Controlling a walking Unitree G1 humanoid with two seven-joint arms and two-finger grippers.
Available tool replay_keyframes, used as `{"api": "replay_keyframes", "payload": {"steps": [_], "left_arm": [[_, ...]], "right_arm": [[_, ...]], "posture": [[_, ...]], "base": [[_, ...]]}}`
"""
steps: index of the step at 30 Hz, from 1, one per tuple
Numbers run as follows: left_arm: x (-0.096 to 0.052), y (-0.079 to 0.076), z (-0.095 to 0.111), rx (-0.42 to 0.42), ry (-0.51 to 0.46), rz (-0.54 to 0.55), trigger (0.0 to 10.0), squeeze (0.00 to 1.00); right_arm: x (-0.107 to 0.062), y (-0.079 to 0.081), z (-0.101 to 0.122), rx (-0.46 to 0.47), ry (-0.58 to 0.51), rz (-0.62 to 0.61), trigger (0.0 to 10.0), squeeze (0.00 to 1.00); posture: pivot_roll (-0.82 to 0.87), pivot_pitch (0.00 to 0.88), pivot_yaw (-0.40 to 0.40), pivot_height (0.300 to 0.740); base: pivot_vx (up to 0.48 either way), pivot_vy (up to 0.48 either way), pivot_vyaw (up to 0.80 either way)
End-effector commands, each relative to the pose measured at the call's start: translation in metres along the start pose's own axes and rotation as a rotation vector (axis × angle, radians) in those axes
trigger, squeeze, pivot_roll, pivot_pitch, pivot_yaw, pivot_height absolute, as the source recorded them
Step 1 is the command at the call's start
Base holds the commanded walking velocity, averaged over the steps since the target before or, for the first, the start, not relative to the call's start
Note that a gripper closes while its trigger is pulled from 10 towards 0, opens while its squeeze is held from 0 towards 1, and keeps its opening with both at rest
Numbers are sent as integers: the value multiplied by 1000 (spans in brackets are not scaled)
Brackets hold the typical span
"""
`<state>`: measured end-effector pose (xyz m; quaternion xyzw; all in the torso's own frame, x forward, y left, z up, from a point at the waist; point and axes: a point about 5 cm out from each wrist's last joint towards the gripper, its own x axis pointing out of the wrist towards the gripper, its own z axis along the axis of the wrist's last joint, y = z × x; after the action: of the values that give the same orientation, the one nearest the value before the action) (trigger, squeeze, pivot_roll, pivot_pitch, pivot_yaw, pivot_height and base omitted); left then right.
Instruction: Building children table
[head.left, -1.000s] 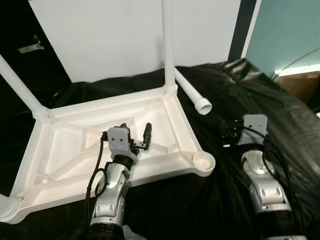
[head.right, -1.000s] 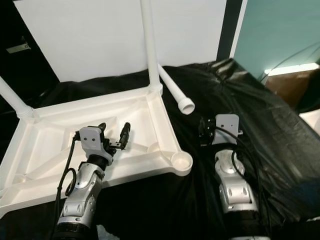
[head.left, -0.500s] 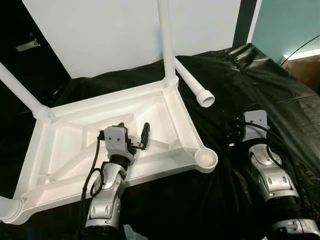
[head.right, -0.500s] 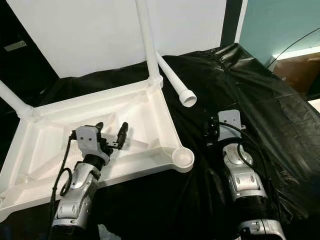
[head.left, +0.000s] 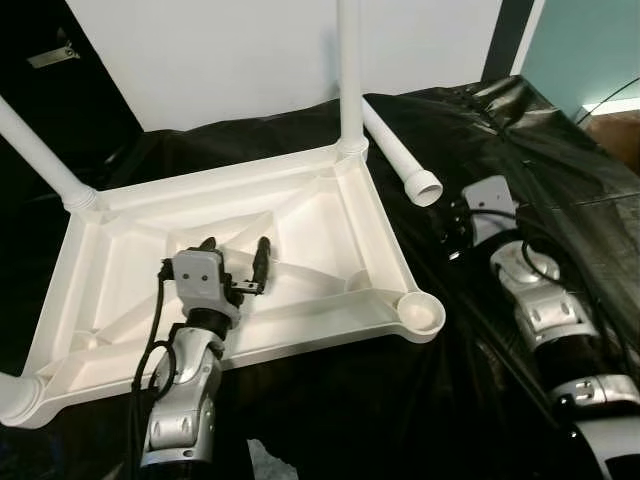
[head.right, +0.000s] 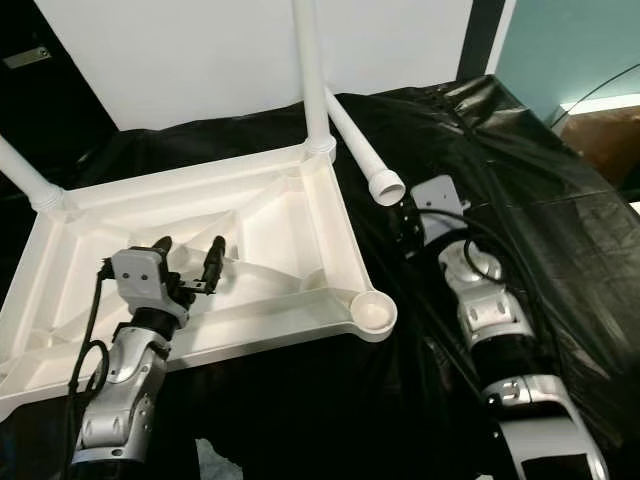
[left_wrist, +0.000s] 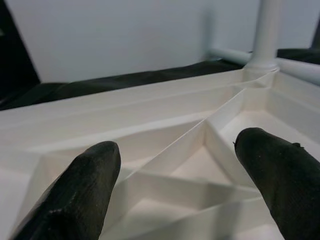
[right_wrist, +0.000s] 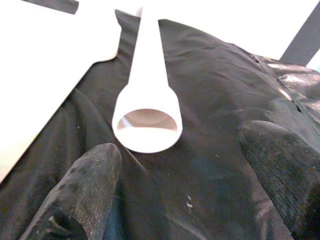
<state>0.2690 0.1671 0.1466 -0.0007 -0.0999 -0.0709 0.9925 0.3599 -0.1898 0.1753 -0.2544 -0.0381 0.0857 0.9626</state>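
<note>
Right gripper (right_wrist: 165, 190) has crept up on the loose white table leg (head.right: 362, 153) lying on black sheeting (head.right: 520, 190), fingers spread, empty. Left gripper (head.left: 236, 262) hovers spread over the upturned tabletop (head.left: 120, 330). Leg looks light, rigid, slick plastic; I'd grab mid-shaft.

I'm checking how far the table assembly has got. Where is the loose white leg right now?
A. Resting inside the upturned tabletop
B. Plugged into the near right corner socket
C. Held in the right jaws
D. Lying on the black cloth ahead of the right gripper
D. The loose leg lies on the black cloth, its open end facing the open right gripper; the corner socket is empty.
</note>
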Motion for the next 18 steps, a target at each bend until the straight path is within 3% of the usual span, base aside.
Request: {"api": "replay_keyframes", "payload": {"steps": [1, 10, 18], "left_arm": [[-5, 6, 0, 14, 20, 48, 10000, 0], [-11, 13, 6, 36, 31, 51, 10000, 0], [-21, 16, 8, 50, 51, 66, 10000, 0]], "right_arm": [[5, 1, -8, -24, 36, 34, 10000, 0], [14, -6, -17, -64, 78, 50, 10000, 0], [25, -13, -5, -134, 46, 59, 10000, 0]], "posture": [[134, 162, 86, 740], [162, 196, 101, 740], [193, 223, 99, 740]], "base": [[0, 0, 0], [0, 0, 0], [0, 0, 0]]}}
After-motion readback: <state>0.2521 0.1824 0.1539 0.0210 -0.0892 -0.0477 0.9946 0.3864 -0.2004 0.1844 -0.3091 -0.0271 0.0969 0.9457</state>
